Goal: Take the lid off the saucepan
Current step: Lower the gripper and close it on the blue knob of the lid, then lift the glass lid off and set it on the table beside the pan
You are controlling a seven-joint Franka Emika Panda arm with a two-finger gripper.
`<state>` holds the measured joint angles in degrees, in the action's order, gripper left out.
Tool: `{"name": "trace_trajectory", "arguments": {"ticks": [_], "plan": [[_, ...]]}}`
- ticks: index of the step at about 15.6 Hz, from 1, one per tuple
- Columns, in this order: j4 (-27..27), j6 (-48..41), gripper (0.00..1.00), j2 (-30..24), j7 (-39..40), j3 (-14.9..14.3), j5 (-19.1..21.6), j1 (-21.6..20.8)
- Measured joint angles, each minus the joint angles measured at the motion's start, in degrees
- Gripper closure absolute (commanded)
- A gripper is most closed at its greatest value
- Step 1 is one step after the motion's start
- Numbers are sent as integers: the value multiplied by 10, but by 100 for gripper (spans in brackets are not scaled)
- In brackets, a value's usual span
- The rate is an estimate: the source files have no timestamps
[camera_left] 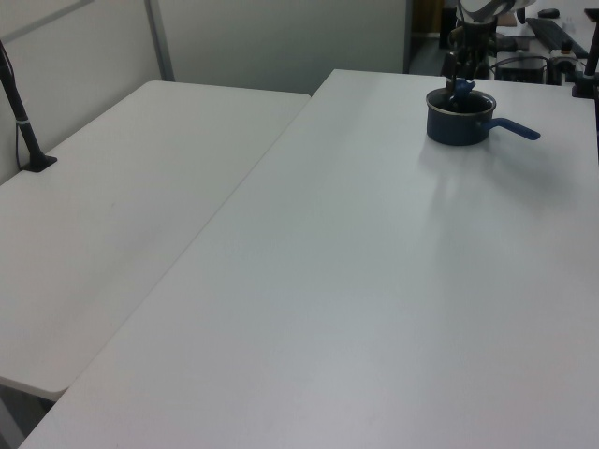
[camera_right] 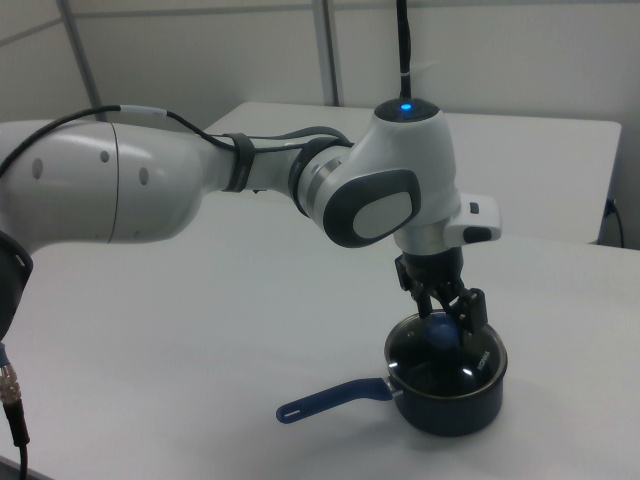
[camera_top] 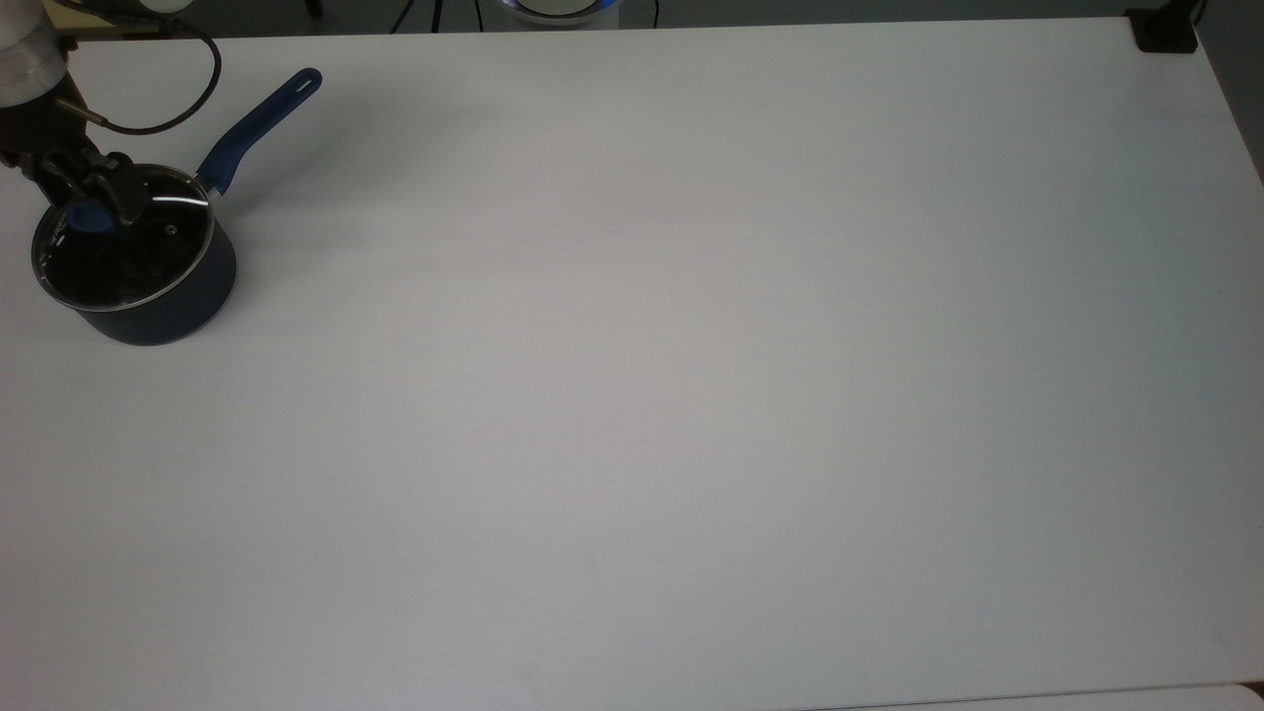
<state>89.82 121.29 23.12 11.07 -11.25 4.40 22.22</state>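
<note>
The round clear glass lid [camera_top: 123, 239] with its thin metal rim is sitting on the small dark navy saucepan [camera_top: 148, 296], way over at the top view's far left corner of the plain white counter [camera_top: 691, 395]. The pan's long blue handle [camera_top: 259, 123] points up and right in the top view. The black two-finger pincer [camera_right: 442, 316] comes straight down with its fingers open around the lid's blue knob [camera_right: 440, 330].
</note>
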Motion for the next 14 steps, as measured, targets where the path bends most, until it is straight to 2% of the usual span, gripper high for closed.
{"name": "trace_trajectory", "arguments": {"ticks": [4,6,9,14], "plan": [[1,0,15,3,3,0,0,0],[1,0,23,3,11,0,0,0],[5,-1,42,3,20,0,0,0],[3,-16,45,2,33,0,0,2]]}}
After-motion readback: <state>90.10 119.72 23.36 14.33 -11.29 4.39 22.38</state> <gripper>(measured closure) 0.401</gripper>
